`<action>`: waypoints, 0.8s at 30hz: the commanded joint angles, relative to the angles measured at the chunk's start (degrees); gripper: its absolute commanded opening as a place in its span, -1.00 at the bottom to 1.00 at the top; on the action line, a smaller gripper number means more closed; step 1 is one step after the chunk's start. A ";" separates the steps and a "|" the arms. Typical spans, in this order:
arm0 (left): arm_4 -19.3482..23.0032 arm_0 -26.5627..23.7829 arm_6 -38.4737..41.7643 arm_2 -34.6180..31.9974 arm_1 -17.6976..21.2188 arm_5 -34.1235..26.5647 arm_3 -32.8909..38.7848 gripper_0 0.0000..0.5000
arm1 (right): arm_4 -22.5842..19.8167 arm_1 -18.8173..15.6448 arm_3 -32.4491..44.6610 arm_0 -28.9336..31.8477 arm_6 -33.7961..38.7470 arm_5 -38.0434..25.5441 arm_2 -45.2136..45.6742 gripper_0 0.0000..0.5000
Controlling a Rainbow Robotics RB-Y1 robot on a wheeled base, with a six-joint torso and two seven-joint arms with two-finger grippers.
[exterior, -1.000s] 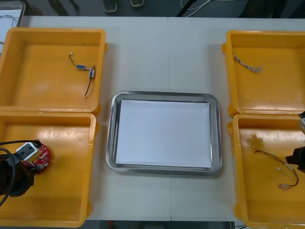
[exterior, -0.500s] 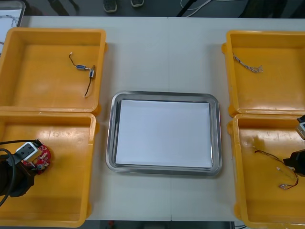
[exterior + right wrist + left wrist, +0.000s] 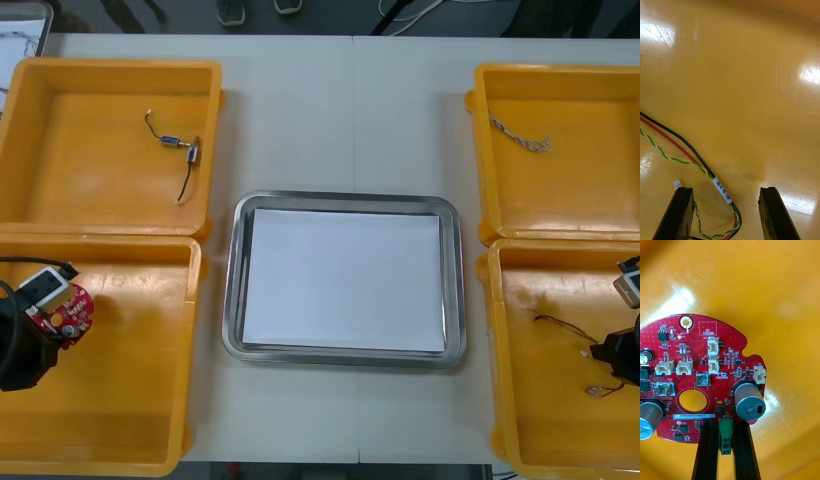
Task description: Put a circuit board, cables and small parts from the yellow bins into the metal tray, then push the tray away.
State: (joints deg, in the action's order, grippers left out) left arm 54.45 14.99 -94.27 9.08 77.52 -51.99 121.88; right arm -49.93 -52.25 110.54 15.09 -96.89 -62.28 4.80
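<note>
Circuit board (image 3: 703, 371) is clamped at its edge in the closed left tool (image 3: 725, 427), in the yellow bin (image 3: 130, 440) at the table's (image 3: 340, 120) near-left corner. Right tool (image 3: 725, 192) is open, empty, over the cable (image 3: 695, 157) in the near-right bin (image 3: 540, 420).

The left gripper (image 3: 45, 330) is low at the robot's near left, its black fingers (image 3: 707, 450) pinched close together on the edge of a round red circuit board (image 3: 703, 378). The right gripper (image 3: 610, 353) hangs at the near right, its fingers (image 3: 677, 213) spread apart.
</note>
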 commanded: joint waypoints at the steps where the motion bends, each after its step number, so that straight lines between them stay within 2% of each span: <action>1: 1.18 -1.98 -0.12 -5.04 -2.37 -5.93 3.27 -1.00 | 1.24 -2.33 0.20 1.88 -1.81 1.54 -1.81 1.00; 5: 1.18 -4.27 3.66 -7.77 -5.19 -13.05 6.17 -1.00 | 2.20 -2.42 0.20 2.40 -1.46 2.69 -2.51 1.00; 16: 1.00 -12.79 15.52 -7.41 -9.23 -26.76 13.12 -1.00 | 3.52 -2.33 0.20 2.93 -1.20 4.09 -3.30 1.00; 19: 1.00 -16.05 18.86 -6.10 -10.37 -30.28 14.61 -1.00 | 3.43 -2.33 0.20 3.02 -1.02 4.18 -3.57 1.00; 20: 1.00 -18.51 21.06 -4.69 -10.99 -32.13 15.31 -1.00 | 3.43 -2.42 0.20 3.02 -0.84 4.18 -3.74 1.00; 24: 0.30 -23.25 26.16 -1.17 -11.95 -34.85 16.54 -1.00 | 3.34 -2.33 0.11 3.11 -0.40 4.44 -4.01 1.00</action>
State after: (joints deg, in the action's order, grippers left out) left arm 55.32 -2.78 -72.38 4.62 66.91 -85.02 136.01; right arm -46.92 -52.26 110.54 16.54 -96.88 -58.60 1.95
